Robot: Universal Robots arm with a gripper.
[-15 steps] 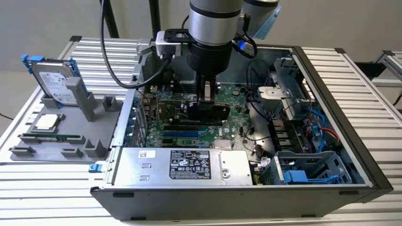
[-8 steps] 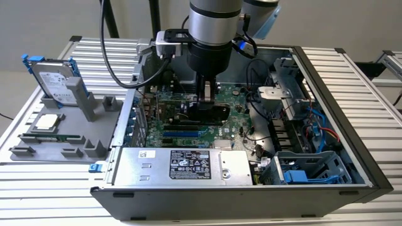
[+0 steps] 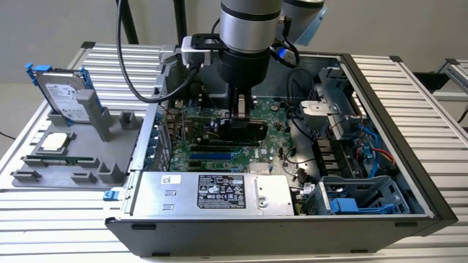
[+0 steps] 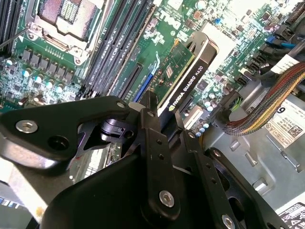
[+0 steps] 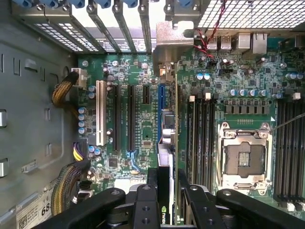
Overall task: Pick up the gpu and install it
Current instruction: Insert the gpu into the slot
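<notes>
The black end effector (image 4: 162, 126), clenched on the upper edge of the thin, flat, green-and-black gpu (image 4: 188, 71), holds this stiff, light, probably fragile card edge-down over the green motherboard (image 3: 219, 118), left of the middle of the open grey computer case (image 3: 409, 164).

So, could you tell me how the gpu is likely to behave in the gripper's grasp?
The gpu is a thin flat board, so it probably stays stiff. The gripper pinches it edge-on above the motherboard, so it could tilt if nudged sideways. Its exposed circuitry looks fragile.
</notes>
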